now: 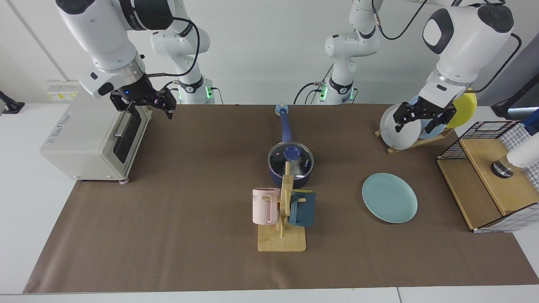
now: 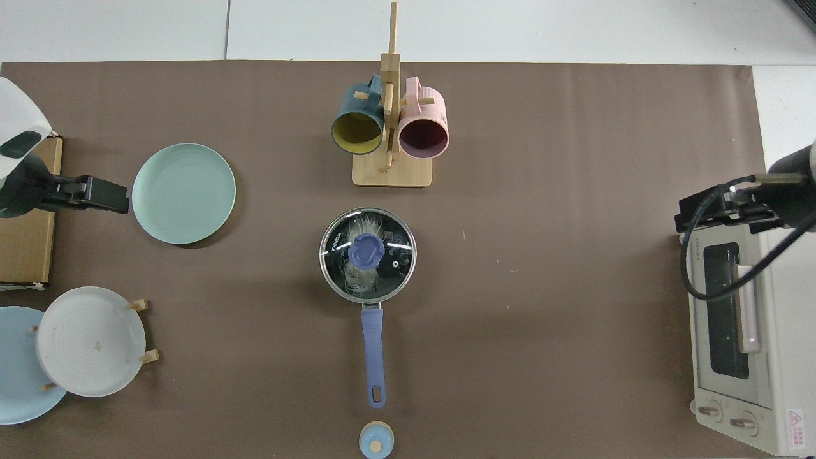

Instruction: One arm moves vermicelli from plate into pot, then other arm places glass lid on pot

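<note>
The dark navy pot (image 1: 290,168) stands mid-table, its blue handle (image 2: 373,357) pointing toward the arm bases. The glass lid (image 2: 389,268) with its blue knob (image 1: 291,152) sits on the pot. White vermicelli (image 2: 365,224) shows through the glass inside the pot. The pale teal plate (image 1: 390,198) lies bare on the mat. My right gripper (image 1: 148,112) hangs open and holds nothing, high over the toaster oven's front, far from the pot. My left gripper (image 1: 419,122) waits open in front of the plate rack; in the top view the left gripper (image 2: 95,194) is just beside the teal plate (image 2: 183,192).
A toaster oven (image 1: 90,130) stands at the mat's edge under the right arm. A wooden mug tree (image 1: 282,210) with a pink and a dark teal mug stands just in front of the pot. A plate rack (image 1: 414,143) and a wire basket (image 1: 492,176) stand by the left arm. A small round blue object (image 2: 376,440) lies beyond the handle's end.
</note>
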Robot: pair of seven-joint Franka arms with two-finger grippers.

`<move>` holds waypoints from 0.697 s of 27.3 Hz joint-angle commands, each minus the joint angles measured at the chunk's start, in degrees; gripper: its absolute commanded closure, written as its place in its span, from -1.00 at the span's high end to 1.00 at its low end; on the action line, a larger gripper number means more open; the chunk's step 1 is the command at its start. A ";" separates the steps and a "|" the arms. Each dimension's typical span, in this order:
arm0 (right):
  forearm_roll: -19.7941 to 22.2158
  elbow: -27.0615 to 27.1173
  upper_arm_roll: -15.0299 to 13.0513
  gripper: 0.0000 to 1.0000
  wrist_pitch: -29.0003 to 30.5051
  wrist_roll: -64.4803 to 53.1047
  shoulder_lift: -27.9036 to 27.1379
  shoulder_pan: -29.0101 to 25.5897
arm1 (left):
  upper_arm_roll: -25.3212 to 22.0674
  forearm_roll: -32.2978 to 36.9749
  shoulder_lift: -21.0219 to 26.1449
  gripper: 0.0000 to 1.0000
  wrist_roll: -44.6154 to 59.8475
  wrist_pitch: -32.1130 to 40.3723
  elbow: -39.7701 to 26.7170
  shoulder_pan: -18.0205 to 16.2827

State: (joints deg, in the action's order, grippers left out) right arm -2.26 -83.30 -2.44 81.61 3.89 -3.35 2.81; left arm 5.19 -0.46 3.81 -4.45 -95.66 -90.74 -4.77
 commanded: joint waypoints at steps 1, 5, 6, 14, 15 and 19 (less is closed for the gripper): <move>0.32 -10.90 0.86 1.00 2.32 -2.22 9.32 -3.24 | -0.26 0.03 -0.56 1.00 0.59 0.38 0.03 0.37; 0.32 -15.13 0.77 1.00 4.96 -2.13 12.75 -3.24 | -0.26 0.03 -0.56 1.00 0.59 0.38 0.03 0.37; 0.41 -15.40 0.77 1.00 5.40 -2.13 12.93 -3.24 | -0.26 0.03 -0.56 1.00 0.59 0.38 0.03 0.37; 1.56 -14.44 -1.78 1.00 6.45 -2.22 12.32 -1.22 | -0.26 0.03 -0.56 1.00 0.59 0.38 0.03 0.37; 1.47 -14.26 -1.78 1.00 7.07 -2.22 12.15 -1.22 | -0.26 0.03 -0.56 1.00 0.59 0.38 0.03 0.37; 1.20 -14.00 -1.78 1.00 8.48 -1.95 11.79 -0.96 | -0.26 0.03 -0.56 1.00 0.59 0.38 0.03 0.37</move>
State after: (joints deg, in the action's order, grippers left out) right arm -1.20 -96.41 -3.51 87.96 3.23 8.23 1.05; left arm 5.19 -0.46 3.81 -4.45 -95.66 -90.74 -4.77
